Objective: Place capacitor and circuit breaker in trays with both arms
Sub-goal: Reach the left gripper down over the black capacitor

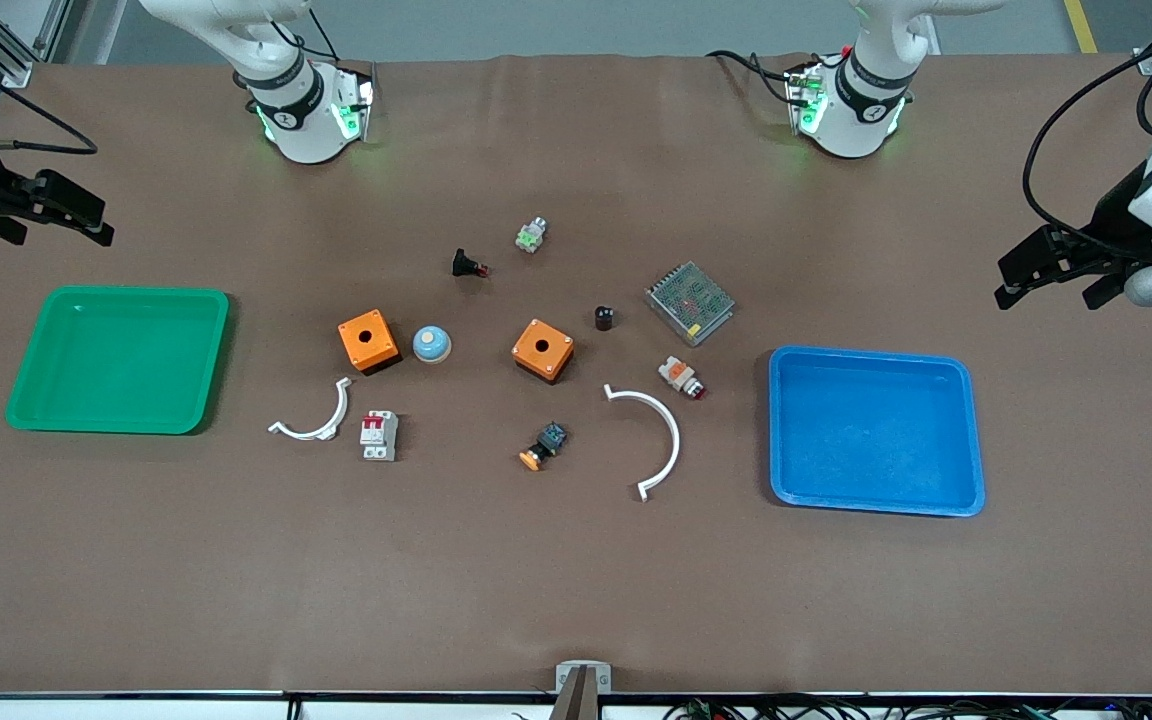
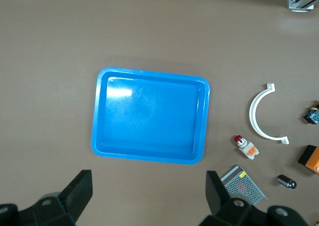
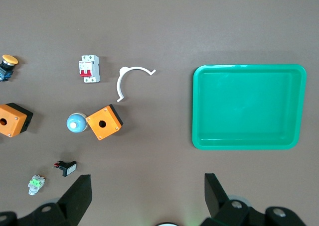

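Capacitor (image 1: 604,318) and breaker (image 1: 379,435) lie mid-table, no legible markings. Left gripper (image 1: 1051,270) and right gripper (image 1: 46,212) wait at the table's ends, well apart from both, jaws spread.

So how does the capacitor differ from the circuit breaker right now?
The capacitor is a tiny plain black cylinder; the circuit breaker is a larger white-grey block with red switches. The capacitor sits toward the left arm's end, beside the metal mesh box; the circuit breaker lies nearer the front camera, beside a white curved clip. Both rest untouched on the table.
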Robot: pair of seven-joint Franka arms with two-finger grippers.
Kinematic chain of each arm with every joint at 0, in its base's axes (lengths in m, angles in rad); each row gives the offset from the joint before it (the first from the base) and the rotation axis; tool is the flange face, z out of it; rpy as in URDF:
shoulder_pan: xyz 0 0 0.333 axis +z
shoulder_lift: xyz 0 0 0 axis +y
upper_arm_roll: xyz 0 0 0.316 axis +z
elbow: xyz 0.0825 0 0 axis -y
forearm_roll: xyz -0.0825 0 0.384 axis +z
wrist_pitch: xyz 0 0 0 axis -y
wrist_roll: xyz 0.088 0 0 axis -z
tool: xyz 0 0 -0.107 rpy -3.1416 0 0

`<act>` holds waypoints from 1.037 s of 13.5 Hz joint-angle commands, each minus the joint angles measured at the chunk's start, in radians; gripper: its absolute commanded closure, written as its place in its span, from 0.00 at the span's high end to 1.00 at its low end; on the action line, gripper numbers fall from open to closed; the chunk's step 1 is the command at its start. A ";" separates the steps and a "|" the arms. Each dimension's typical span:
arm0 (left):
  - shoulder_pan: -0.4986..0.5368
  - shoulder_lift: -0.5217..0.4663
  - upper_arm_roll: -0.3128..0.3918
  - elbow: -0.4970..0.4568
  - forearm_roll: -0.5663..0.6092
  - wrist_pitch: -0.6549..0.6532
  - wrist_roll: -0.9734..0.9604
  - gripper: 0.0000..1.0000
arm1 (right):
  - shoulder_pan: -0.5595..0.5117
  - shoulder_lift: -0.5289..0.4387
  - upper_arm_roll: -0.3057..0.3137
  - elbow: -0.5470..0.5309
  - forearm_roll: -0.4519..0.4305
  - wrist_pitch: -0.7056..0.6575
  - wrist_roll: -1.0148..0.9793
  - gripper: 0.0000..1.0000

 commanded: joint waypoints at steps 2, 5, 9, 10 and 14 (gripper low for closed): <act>0.002 0.009 0.001 0.024 0.017 -0.017 0.024 1.00 | -0.015 -0.023 0.008 -0.025 0.002 0.011 -0.014 1.00; -0.002 0.009 0.002 0.024 0.017 -0.018 0.017 1.00 | -0.015 -0.023 0.008 -0.025 0.002 0.011 -0.014 1.00; -0.032 0.016 -0.045 0.015 -0.030 -0.112 -0.012 1.00 | -0.015 -0.023 0.008 -0.025 0.002 0.009 -0.014 1.00; -0.040 0.038 -0.085 0.015 -0.032 -0.117 -0.059 1.00 | -0.015 -0.022 0.008 -0.025 0.002 0.009 -0.014 1.00; -0.109 0.199 -0.286 0.024 -0.026 -0.091 -0.424 1.00 | -0.015 -0.023 0.008 -0.025 0.002 0.009 -0.014 1.00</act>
